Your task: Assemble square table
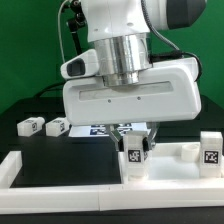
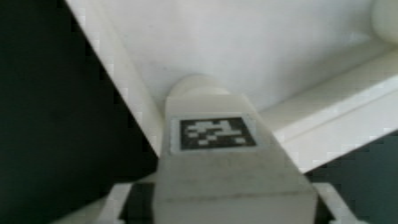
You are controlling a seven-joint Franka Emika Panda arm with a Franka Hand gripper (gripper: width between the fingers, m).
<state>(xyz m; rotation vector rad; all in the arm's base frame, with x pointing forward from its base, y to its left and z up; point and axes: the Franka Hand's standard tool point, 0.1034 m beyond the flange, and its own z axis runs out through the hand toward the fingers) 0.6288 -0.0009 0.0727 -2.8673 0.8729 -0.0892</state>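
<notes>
The white square table top (image 1: pixel 178 166) lies at the exterior view's right, behind the front barrier. My gripper (image 1: pixel 135 149) hangs over its left end, shut on an upright white leg (image 1: pixel 134 156) with a black-and-white tag. In the wrist view the same leg (image 2: pixel 217 112) fills the middle, and both fingers (image 2: pixel 128 202) press against its sides. The top's raised rim (image 2: pixel 331 114) runs behind it. Another tagged leg (image 1: pixel 210 150) stands at the top's right end. Two more legs (image 1: pixel 30 125) (image 1: pixel 58 126) lie on the dark table at the left.
A long white barrier strip (image 1: pixel 60 186) runs along the front and turns up at the left. The marker board (image 1: pixel 98 131) lies behind the gripper, partly hidden by the arm's large white wrist housing (image 1: pixel 130 100).
</notes>
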